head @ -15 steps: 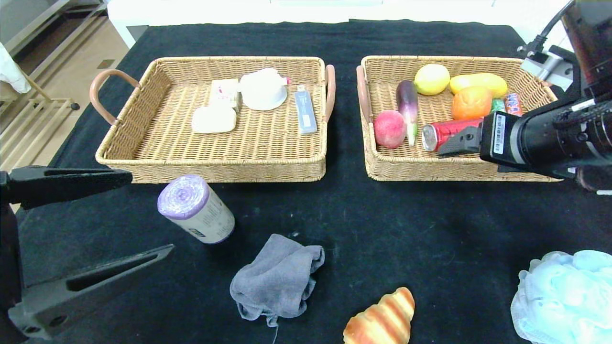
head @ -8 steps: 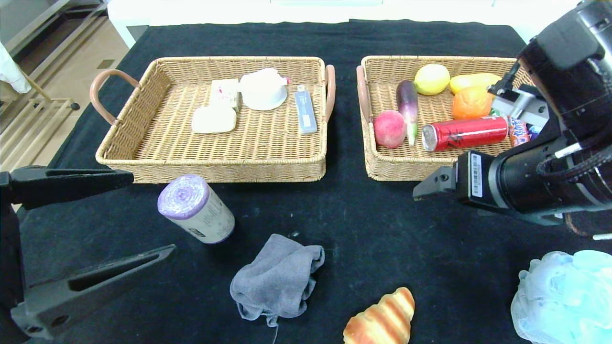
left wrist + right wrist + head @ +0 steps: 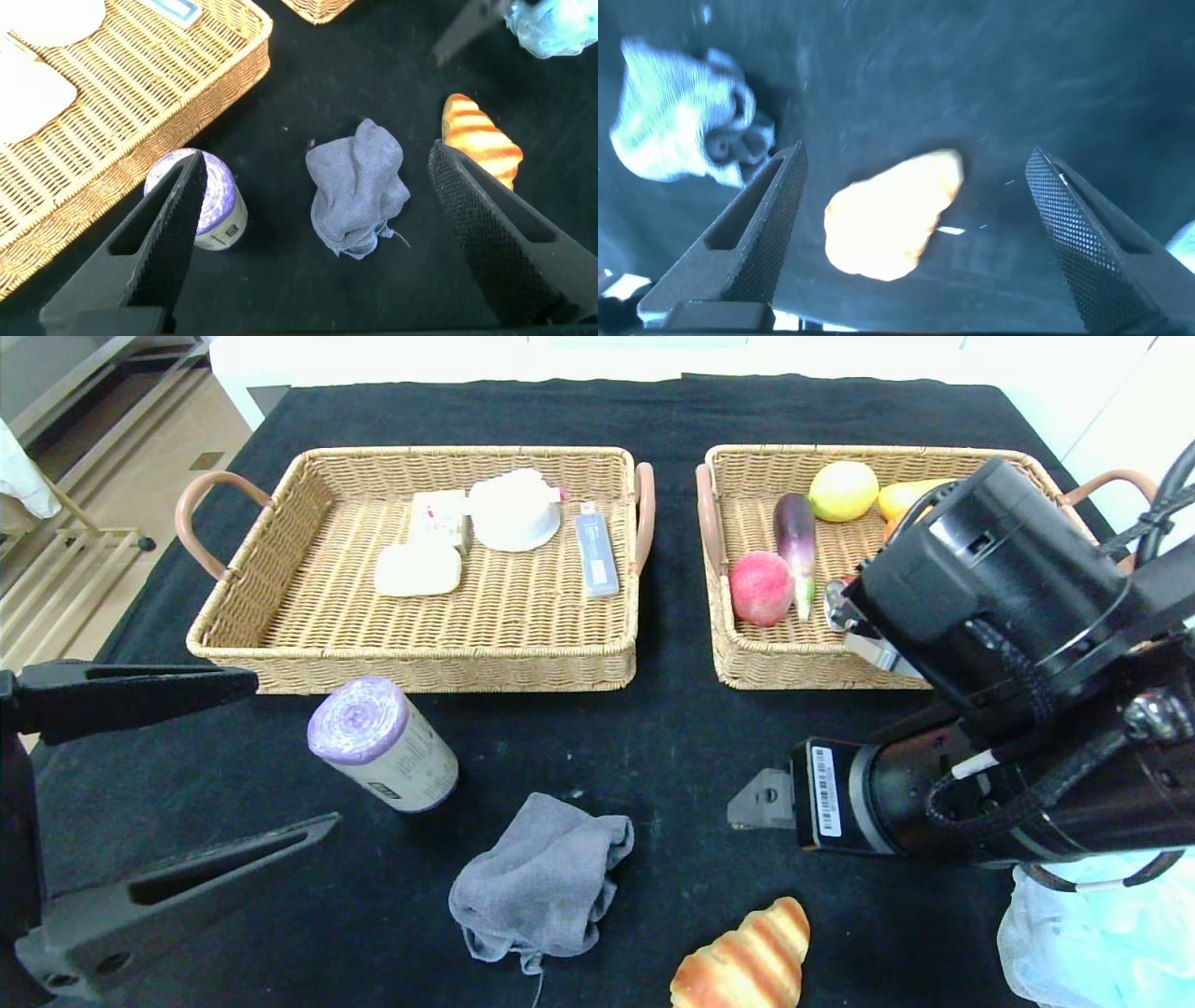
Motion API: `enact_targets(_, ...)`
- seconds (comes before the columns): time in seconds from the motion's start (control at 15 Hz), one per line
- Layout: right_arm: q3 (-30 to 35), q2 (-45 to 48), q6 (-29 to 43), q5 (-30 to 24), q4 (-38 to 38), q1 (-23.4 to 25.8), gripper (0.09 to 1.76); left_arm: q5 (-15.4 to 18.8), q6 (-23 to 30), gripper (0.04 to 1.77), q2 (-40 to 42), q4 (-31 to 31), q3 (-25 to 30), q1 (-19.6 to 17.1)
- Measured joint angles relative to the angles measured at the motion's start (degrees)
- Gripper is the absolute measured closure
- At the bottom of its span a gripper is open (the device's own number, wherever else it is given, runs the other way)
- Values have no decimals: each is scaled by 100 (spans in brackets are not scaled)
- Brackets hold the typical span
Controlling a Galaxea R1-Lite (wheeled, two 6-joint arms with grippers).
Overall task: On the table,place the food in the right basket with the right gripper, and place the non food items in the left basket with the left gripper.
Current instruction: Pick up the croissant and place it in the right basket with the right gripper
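Note:
A croissant (image 3: 742, 957) lies at the table's front edge. My right gripper (image 3: 758, 800) hangs just above and behind it, open and empty. In the right wrist view the croissant (image 3: 887, 224) lies between the spread fingers of the right gripper (image 3: 917, 161). A grey cloth (image 3: 541, 882) and a purple roll (image 3: 383, 744) lie in front of the left basket (image 3: 224, 644). My left gripper (image 3: 289, 751) is open and empty at the front left. In the left wrist view it (image 3: 318, 154) frames the cloth (image 3: 360, 196) and the roll (image 3: 210, 201).
The right basket (image 3: 747, 667) holds a peach (image 3: 760, 587), an eggplant, a lemon and other food, partly hidden by my right arm. The left basket holds several white items and a blue stick. A light blue bath pouf (image 3: 1074, 943) lies at the front right.
My right gripper has left the red can lying in the right basket and moved forward and down to above the croissant. The left arm has not moved.

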State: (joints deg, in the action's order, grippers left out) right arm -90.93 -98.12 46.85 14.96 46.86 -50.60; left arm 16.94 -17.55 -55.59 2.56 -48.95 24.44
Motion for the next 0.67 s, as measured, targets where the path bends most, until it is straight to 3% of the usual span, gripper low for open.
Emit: enact_targets(0.67,375,-457,221,-2,-4,-747,14,2,-2,9,5,0,0,0)
